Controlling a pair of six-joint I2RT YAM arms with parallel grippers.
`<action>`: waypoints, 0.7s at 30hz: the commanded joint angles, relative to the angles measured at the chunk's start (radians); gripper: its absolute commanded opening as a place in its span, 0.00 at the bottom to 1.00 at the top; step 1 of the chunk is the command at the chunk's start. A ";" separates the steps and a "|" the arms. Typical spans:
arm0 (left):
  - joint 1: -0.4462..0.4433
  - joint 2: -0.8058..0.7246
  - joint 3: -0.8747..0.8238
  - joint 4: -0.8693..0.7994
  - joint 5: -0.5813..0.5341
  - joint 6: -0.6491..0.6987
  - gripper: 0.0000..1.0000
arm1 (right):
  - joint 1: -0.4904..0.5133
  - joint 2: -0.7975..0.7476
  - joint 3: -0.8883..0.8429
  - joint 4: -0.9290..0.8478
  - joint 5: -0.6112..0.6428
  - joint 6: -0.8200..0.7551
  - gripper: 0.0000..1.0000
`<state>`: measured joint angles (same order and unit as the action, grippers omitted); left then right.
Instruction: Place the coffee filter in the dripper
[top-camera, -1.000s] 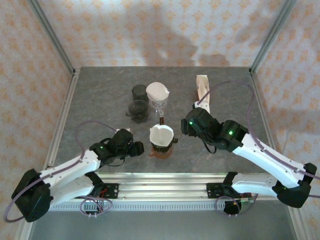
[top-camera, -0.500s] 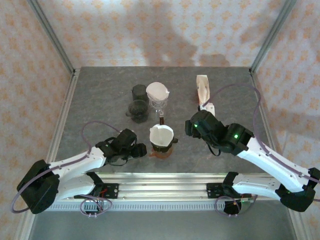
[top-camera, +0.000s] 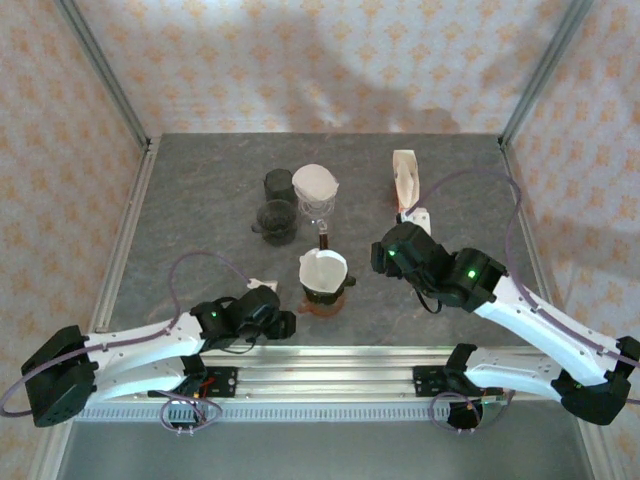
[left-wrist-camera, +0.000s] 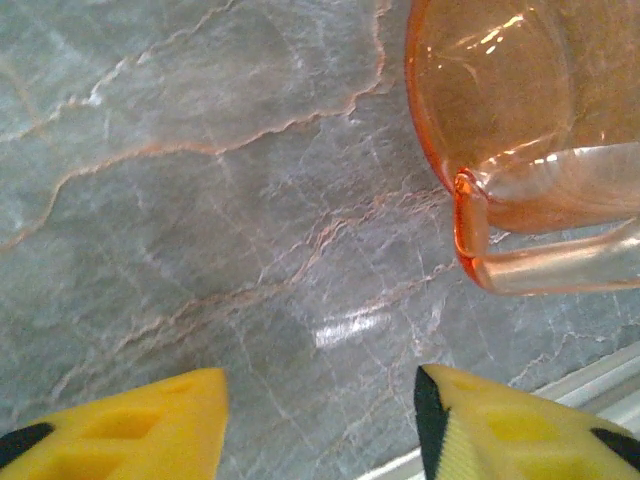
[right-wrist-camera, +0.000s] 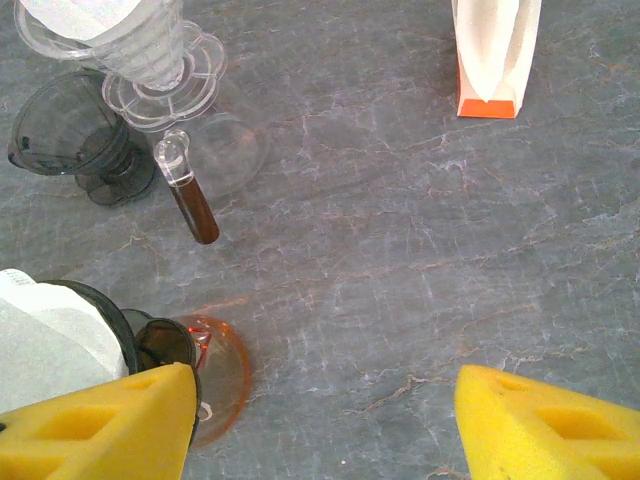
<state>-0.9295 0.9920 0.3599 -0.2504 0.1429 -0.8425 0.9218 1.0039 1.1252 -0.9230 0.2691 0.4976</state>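
Coffee filter (top-camera: 322, 267) sits open-mouthed in the dripper (top-camera: 326, 298), which stands on an amber glass base (left-wrist-camera: 520, 150). It is in the same spot as a second ago (undisturbed).

Left gripper (top-camera: 285, 322): a second ago it was just beside the base. It has since drawn back toward the near rail, so the base now lies ahead and to its right, apart from it. The arm lies lower and flatter along the table edge than before. Its fingers (left-wrist-camera: 110, 420) stand apart with only bare table (top-camera: 200, 200) between them, so it holds nothing.

Right gripper (right-wrist-camera: 325, 420): barely shifted since a second ago. The arm reaches in from the right, wrist angled down at the table. Jaws are wide and empty. The filter and dripper sit at its near left, just beside the left finger.

Farther ahead of the right gripper:
- the brown handle of a piece of clear glassware
- a clear dripper (right-wrist-camera: 150, 60) with its own filter (ahead-left)
- a dark cup (right-wrist-camera: 70, 135)
- a filter packet (right-wrist-camera: 495, 55), ahead-right and well apart
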 joint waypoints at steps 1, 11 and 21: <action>-0.008 0.038 -0.020 0.192 -0.052 0.039 0.50 | -0.005 -0.013 0.010 -0.012 0.027 0.006 0.69; -0.009 0.147 -0.038 0.403 -0.019 0.048 0.46 | -0.005 -0.021 -0.001 -0.017 0.033 0.008 0.70; -0.005 0.302 0.004 0.554 -0.024 0.035 0.43 | -0.006 -0.023 -0.011 -0.020 0.048 0.013 0.70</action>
<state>-0.9295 1.2629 0.3336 0.2180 0.1413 -0.8112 0.9215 1.0008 1.1252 -0.9234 0.2733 0.4980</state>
